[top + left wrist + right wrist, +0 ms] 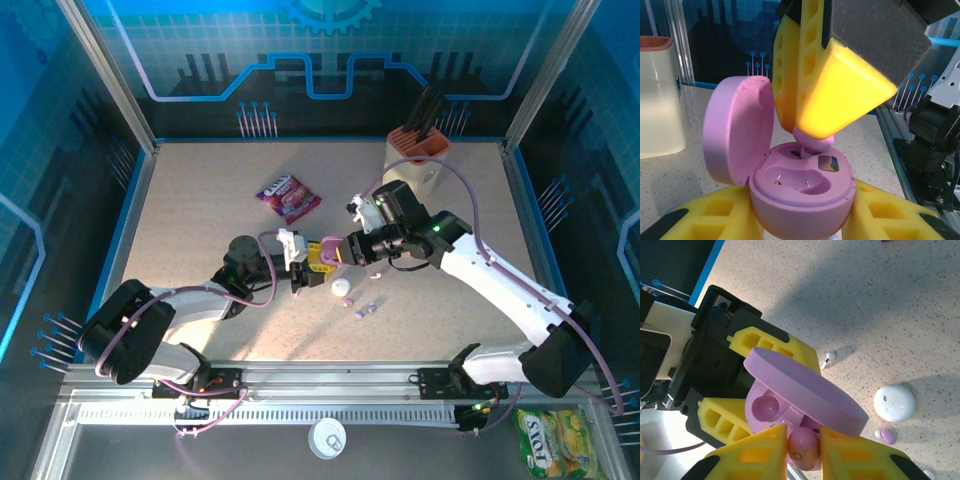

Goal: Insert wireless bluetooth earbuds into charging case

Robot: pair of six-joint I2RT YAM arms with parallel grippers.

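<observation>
Pink earbud [812,141] tight in right hand [803,436], over open pink case [805,192] tight in left hand [801,221]

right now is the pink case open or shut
Open. The pink case has its lid swung up, wells exposed; the right jaws hold a pink earbud at one well.

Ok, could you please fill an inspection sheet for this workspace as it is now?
Surface: speckled beige table.
Job's things: open pink case; pink earbud right over it; white case, lilac earbuds, white earbud loose on the table.
Clutter: snack packet, knife block.
Hands: left hand shut on the pink case; right hand shut on the pink earbud.
Cables: purple cables loop above the table.
Surroundings: blue printed walls; yellow packet beyond the front rail.
</observation>
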